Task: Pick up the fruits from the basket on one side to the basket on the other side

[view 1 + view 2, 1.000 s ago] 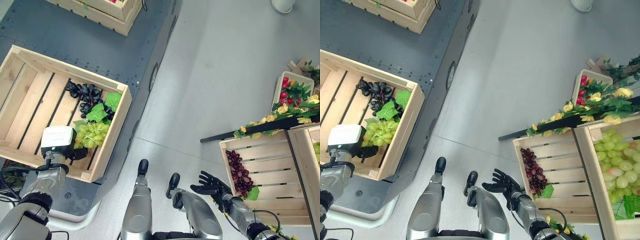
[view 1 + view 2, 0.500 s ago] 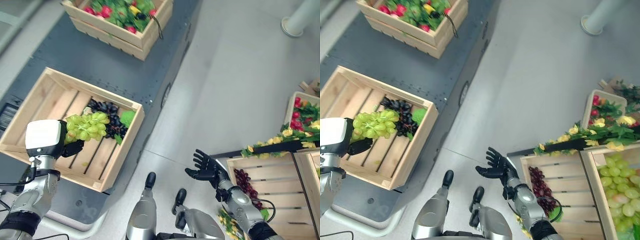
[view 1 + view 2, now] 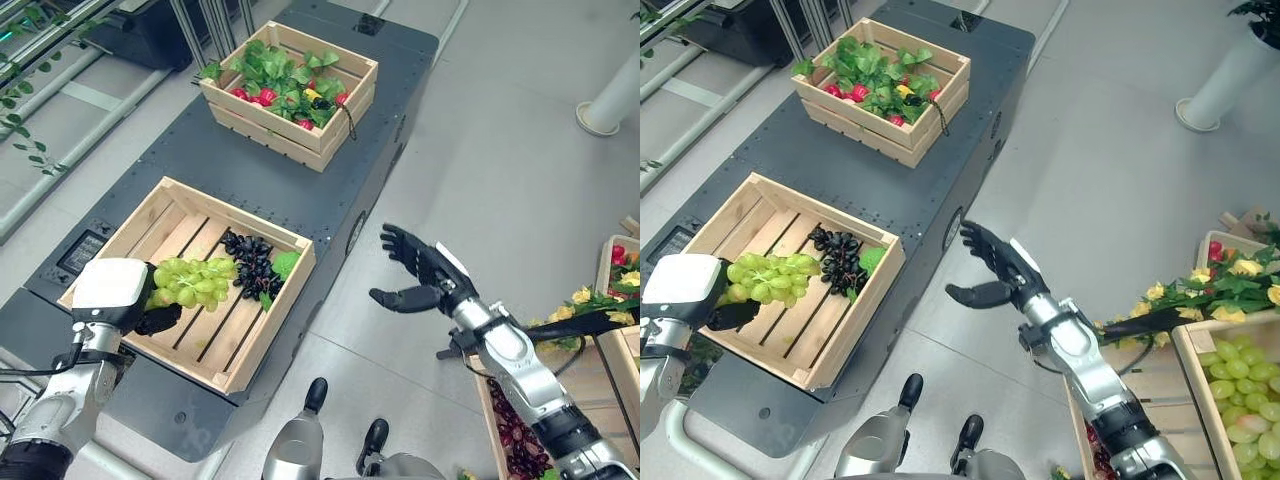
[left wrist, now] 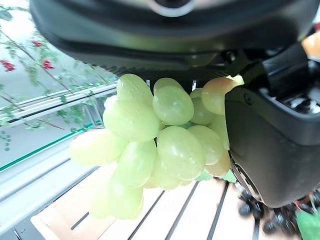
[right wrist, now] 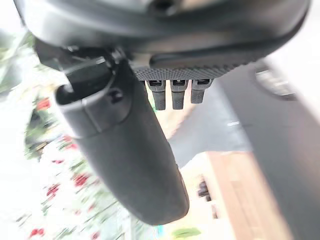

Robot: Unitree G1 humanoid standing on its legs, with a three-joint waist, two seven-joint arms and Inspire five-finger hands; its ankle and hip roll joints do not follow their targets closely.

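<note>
1. The left robot hand (image 3: 150,318) is closed around a bunch of green grapes (image 3: 195,282), lifted clear above the near crate (image 3: 160,208). In the left wrist view the grapes (image 4: 155,145) hang between thumb and fingers, with the crate's slats below them.
2. The near crate sits on a dark counter (image 3: 300,200) at about 9 o'clock in the head views. Black grapes (image 3: 248,263) with a green leaf (image 3: 285,264) lie in the crate's 3 o'clock end; the green bunch is just beside them, toward 9 o'clock.
3. A second crate (image 3: 335,120) stands on the counter toward 12 o'clock, holding green leaves and red fruit.
4. The right robot hand (image 3: 420,275) hovers over the floor (image 3: 520,200) just off the counter's edge, spread wide with straight fingers and holding nothing. The right wrist view shows its thumb (image 5: 130,150) standing away from the fingers.
5. At 4 to 5 o'clock, a crate holds red grapes (image 3: 515,435); the right eye view shows another crate of green grapes (image 3: 1240,390) beside it. Yellow flowers (image 3: 1230,285) lie along their far edge.
</note>
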